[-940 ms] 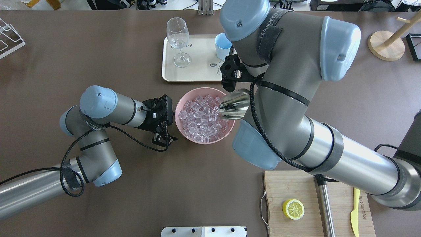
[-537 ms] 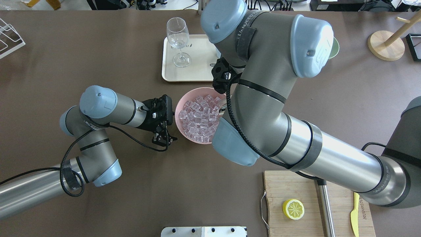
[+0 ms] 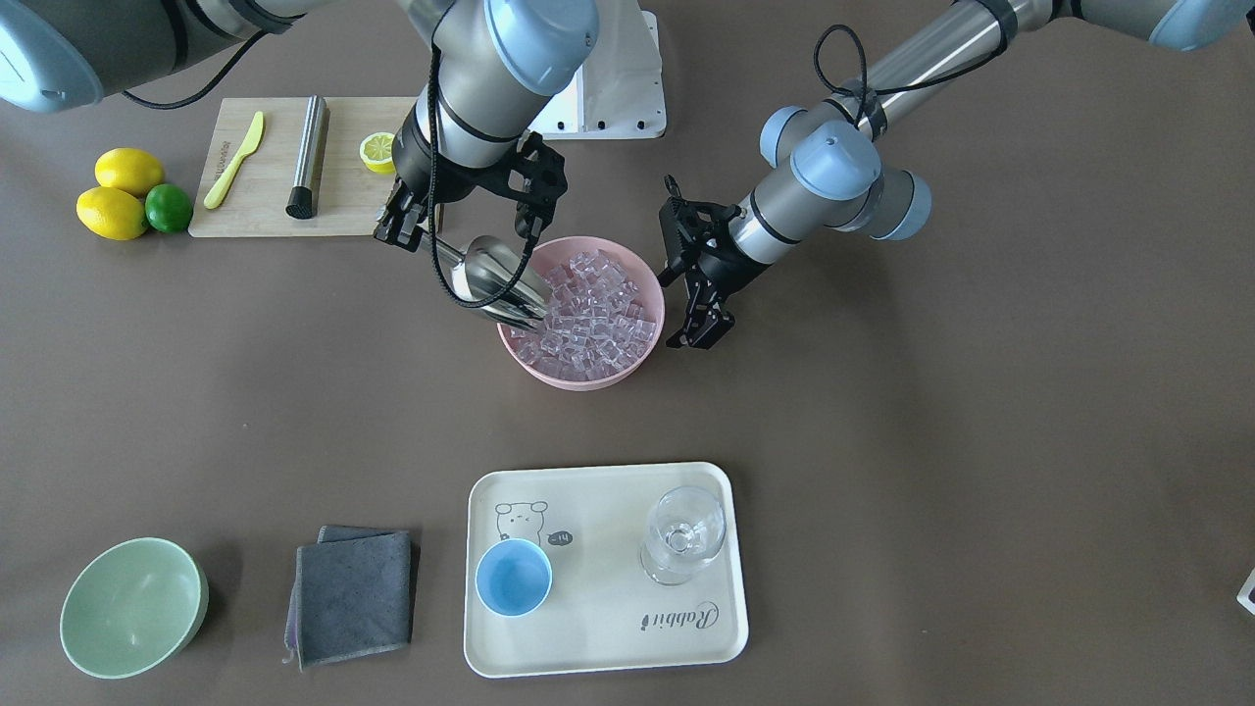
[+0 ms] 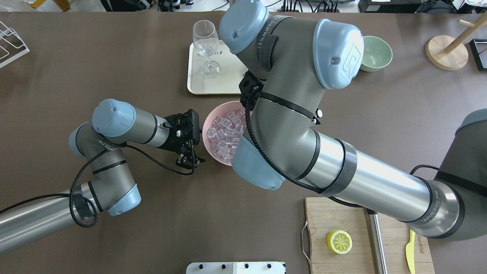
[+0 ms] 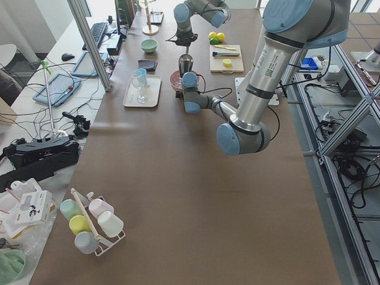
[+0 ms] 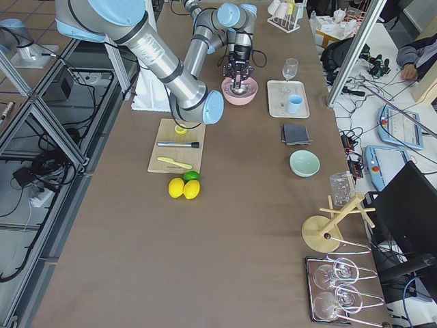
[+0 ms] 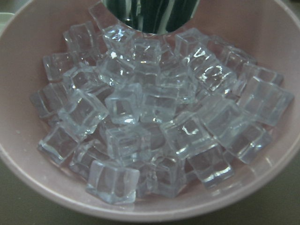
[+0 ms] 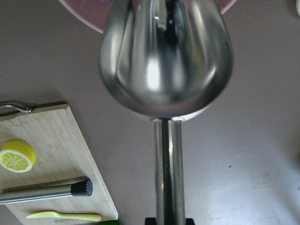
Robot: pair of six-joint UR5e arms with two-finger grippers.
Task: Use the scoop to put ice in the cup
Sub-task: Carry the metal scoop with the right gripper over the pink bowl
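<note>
The scoop [image 3: 500, 284] is held by its handle end in the right gripper [image 3: 420, 235], fingers clamped on the thin metal shaft. It is tilted downward, and its front lip is set over the rim of a pink bowl [image 3: 642, 368] on the side toward the worktop's right end, against the ice [image 3: 593, 314]. Whether any cube lies inside the scoop cannot be told; in the front-facing view its hollow shows bare metal. The ice is heaped in the pink bowl, which stands about mid-worktop, nearer the operators' edge than the robot's edge. The left gripper [image 3: 698, 328] is hung just beside the bowl on the opposite side, apart from its wall, fingers spread and nothing between them. Its wrist camera is filled with the bowl and cubes, with the scoop's mirrored face at the top. The cup [image 3: 513, 577] is found upright on a cream tray [image 3: 608, 647] near the operators' edge, well apart from the bowl, in the tray's corner nearest that edge and the worktop's right end. Its inside is seen as plain blue. A clear stemmed glass [image 3: 683, 534] is stood on the same tray, beside the cup.
</note>
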